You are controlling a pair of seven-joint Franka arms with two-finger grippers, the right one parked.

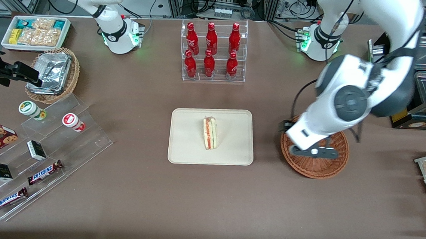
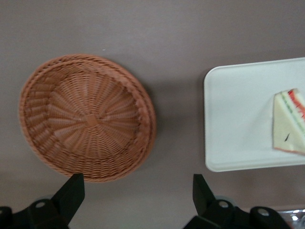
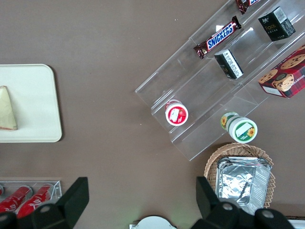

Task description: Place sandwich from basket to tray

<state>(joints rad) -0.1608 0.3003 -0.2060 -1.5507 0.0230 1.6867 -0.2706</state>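
Already on the tray

Now the tray (image 1: 188,147) held the sandwich (image 1: 209,133) near its middle. Beside it, the basket (image 1: 335,167) was bare inside. Above the basket hung the gripper (image 2: 136,191), its jaws spread wide, holding nothing.

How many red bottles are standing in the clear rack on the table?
6 red bottles stand in the clear rack, farther from the camera than the tray: three on the upper step, three on the lower. None seems hidden. The gripper hangs open over the basket.
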